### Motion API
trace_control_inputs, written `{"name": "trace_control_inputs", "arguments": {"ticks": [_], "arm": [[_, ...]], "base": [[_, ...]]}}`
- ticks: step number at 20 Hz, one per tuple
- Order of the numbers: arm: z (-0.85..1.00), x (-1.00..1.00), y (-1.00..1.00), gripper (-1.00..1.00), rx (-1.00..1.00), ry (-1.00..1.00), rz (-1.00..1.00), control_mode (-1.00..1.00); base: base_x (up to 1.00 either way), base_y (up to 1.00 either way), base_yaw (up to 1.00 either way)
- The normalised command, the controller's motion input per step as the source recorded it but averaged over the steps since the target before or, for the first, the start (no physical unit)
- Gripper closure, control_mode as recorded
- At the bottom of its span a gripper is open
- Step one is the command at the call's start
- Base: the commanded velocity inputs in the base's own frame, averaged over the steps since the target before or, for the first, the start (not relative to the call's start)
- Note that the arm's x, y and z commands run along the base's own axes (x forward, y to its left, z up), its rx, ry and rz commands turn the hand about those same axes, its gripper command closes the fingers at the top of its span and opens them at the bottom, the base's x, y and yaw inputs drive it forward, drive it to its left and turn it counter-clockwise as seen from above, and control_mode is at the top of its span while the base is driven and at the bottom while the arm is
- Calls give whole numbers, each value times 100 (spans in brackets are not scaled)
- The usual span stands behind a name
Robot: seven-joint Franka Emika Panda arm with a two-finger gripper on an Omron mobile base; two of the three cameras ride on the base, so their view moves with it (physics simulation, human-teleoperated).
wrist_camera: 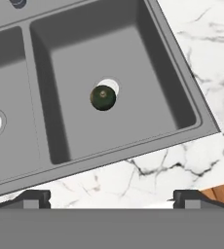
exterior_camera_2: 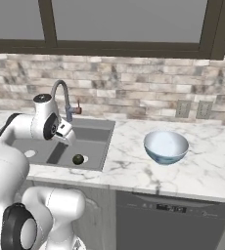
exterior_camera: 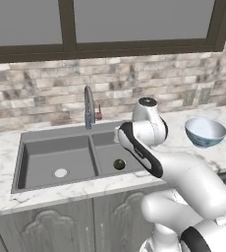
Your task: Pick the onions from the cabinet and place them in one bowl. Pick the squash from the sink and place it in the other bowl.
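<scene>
The dark grey double-basin sink [wrist_camera: 133, 48] looks matt and smooth, like moulded composite. The small dark green squash [wrist_camera: 103, 98] has a faintly glossy skin. The white marble-look counter [exterior_camera_2: 202, 166] is polished with grey veins. The blue-and-white bowl [exterior_camera_2: 166, 146] shines like glazed ceramic. The curved grey faucet [exterior_camera: 88, 106] looks like brushed metal.

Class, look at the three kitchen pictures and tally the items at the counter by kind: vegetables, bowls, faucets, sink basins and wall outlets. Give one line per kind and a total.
Vegetables: 1, the squash in the right basin of the sink
Bowls: 1, the bowl on the counter
Faucets: 1, the faucet
Sink basins: 2
Wall outlets: 2, the outlets
Total: 7
</scene>
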Motion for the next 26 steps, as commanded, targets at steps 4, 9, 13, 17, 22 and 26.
{"name": "trace_control_inputs", "arguments": {"ticks": [4,9,13,17,22,26], "arm": [[0,50,-8,-100,-2,16,5,-100],[-18,60,-11,-100,-6,9,8,-100],[-24,39,-7,-100,-4,3,10,-100],[-35,31,-8,-100,-2,-8,9,-100],[-33,48,2,-100,-10,-3,12,-100],[-23,29,0,-100,-3,0,7,-100]], "base": [[0,0,0],[0,0,0],[0,0,0],[0,0,0],[0,0,0],[0,0,0]]}}
